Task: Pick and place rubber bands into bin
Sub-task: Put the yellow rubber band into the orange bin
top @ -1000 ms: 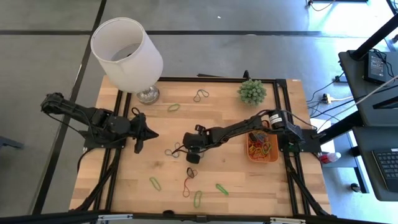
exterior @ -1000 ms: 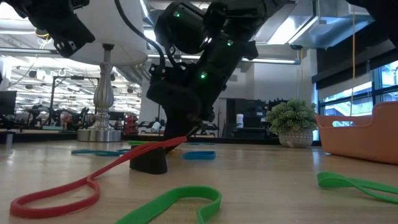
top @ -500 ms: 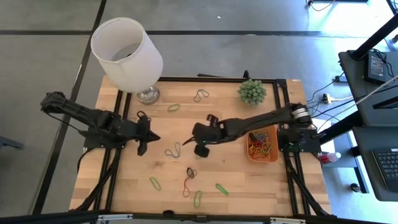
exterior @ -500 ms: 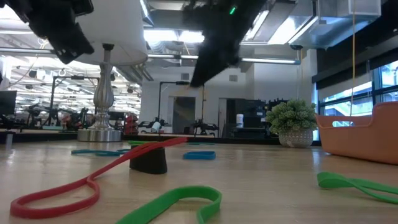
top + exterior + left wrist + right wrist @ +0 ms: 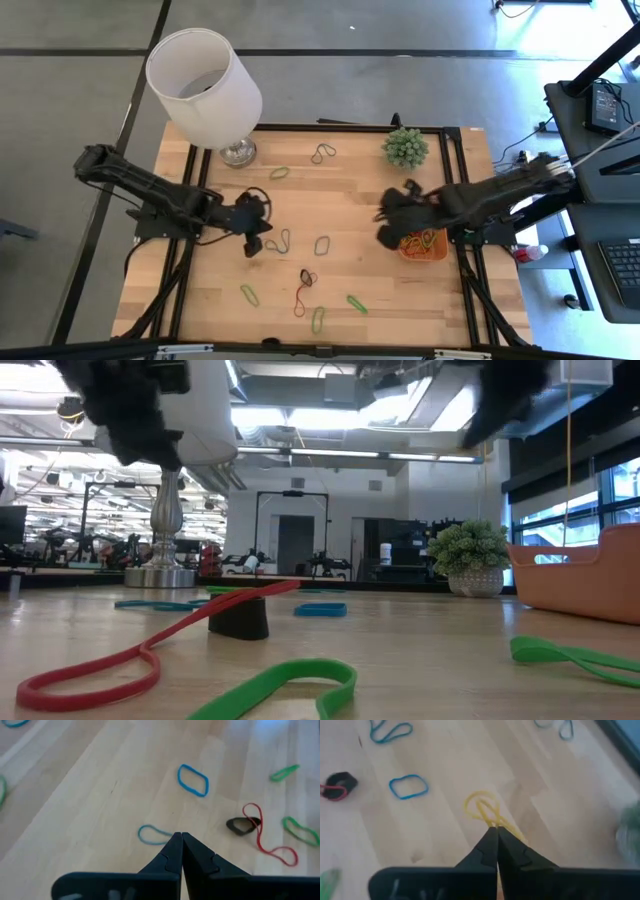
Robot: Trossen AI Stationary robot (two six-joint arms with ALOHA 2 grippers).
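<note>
Two grippers over the wooden table (image 5: pixel 330 205); right gripper (image 5: pixel 496 831) raised above the boards just beside the orange bin (image 5: pixel 421 243), on the side toward the table's middle, jaws pinched shut on a yellow rubber band (image 5: pixel 482 807) dangling from the tips; left gripper (image 5: pixel 181 838) above the left-centre of the table, jaws pressed together, nothing between them, tips directly above a blue band (image 5: pixel 152 835) lying flat.

Bin near the right edge of the table, below the small potted plant (image 5: pixel 405 147), with a heap of mixed red, yellow and green bands (image 5: pixel 422 240) inside.

Loose bands scattered elsewhere: a blue loop (image 5: pixel 322 245) at table centre; a dark band (image 5: pixel 322 153) and a green band (image 5: pixel 279 172) toward the far edge, near the lamp base (image 5: pixel 238 152); a red band (image 5: pixel 150 644) threaded through a small black object (image 5: pixel 238 616); green bands (image 5: pixel 318 319) along the near edge.

White lampshade (image 5: pixel 203 86) over the far left corner.
</note>
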